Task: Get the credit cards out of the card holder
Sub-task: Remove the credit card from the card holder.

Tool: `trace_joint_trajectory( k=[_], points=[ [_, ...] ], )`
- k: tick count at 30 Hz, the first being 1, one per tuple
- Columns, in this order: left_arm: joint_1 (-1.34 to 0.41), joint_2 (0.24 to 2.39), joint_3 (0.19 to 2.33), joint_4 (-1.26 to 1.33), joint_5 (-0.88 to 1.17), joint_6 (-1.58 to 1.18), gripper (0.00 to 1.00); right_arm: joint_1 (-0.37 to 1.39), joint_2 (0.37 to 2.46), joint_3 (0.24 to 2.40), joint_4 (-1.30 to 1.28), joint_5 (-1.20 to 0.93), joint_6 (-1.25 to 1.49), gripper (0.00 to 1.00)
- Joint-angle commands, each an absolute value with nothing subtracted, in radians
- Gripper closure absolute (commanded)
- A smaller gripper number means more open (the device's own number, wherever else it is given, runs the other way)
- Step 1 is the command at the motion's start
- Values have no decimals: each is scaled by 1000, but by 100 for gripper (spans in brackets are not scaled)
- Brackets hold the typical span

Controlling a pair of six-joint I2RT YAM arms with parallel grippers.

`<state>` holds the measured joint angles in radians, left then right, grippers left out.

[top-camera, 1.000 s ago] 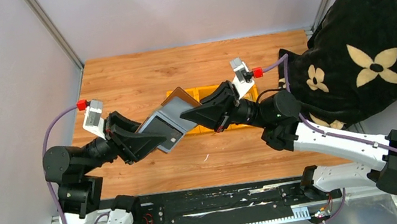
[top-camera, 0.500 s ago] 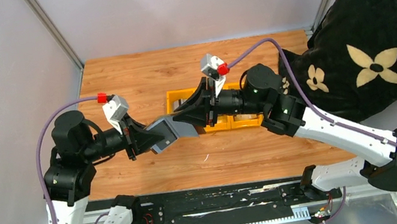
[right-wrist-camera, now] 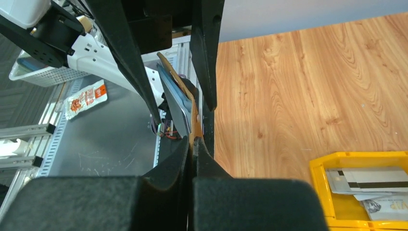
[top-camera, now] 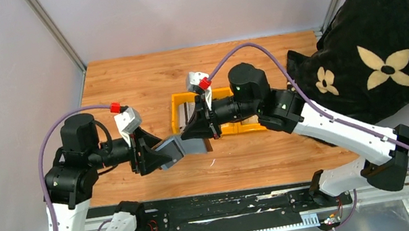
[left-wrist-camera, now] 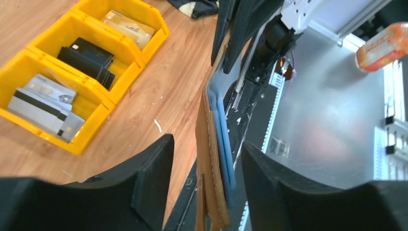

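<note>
The card holder (top-camera: pixel 185 147) hangs edge-on above the table's near middle, brown outside with a bluish-grey inner layer (left-wrist-camera: pixel 211 159) (right-wrist-camera: pixel 180 103). My right gripper (top-camera: pixel 205 133) (right-wrist-camera: pixel 193 142) is shut on its brown far edge. My left gripper (top-camera: pixel 155 155) (left-wrist-camera: pixel 206 144) is open: its fingers (left-wrist-camera: pixel 144 178) stand on either side of the card holder with a gap on each side. Credit cards lie in a yellow three-compartment bin (top-camera: pixel 174 117) (left-wrist-camera: pixel 91 137): silvery-grey ones (left-wrist-camera: pixel 43 103) (right-wrist-camera: pixel 370 180), black ones (left-wrist-camera: pixel 86 60), tan ones (left-wrist-camera: pixel 127 26).
A black cloth with cream flowers (top-camera: pixel 388 28) lies over the table's right edge. A black rail (top-camera: pixel 217 204) runs along the near edge. An orange packet (left-wrist-camera: pixel 385 45) (right-wrist-camera: pixel 84 98) lies on the metal floor below. Walls stand to the left and behind.
Both grippers and the card holder moved down. The card holder tilted more edge-on in the air between the grippers.
</note>
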<state>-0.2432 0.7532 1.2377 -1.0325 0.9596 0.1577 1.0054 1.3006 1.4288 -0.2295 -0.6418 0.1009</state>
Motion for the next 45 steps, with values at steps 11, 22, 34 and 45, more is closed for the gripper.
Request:
trace_joint_trajectory(
  k=[11,22,34,45],
  points=[
    [-239,627,1055,-782,1049,-61,38,976,1064,997,515,-472,516,100],
    [-239,614,1065,-686,1063,-149,75,976,1028,945,510,-484,525,100],
    [-239,661,1087,-694,1033,-160,100,944,995,988,346,-498,483,59],
    [-239,767,1117,-836,875,-110,100,854,968,1146,160,-451,567,48]
  ],
)
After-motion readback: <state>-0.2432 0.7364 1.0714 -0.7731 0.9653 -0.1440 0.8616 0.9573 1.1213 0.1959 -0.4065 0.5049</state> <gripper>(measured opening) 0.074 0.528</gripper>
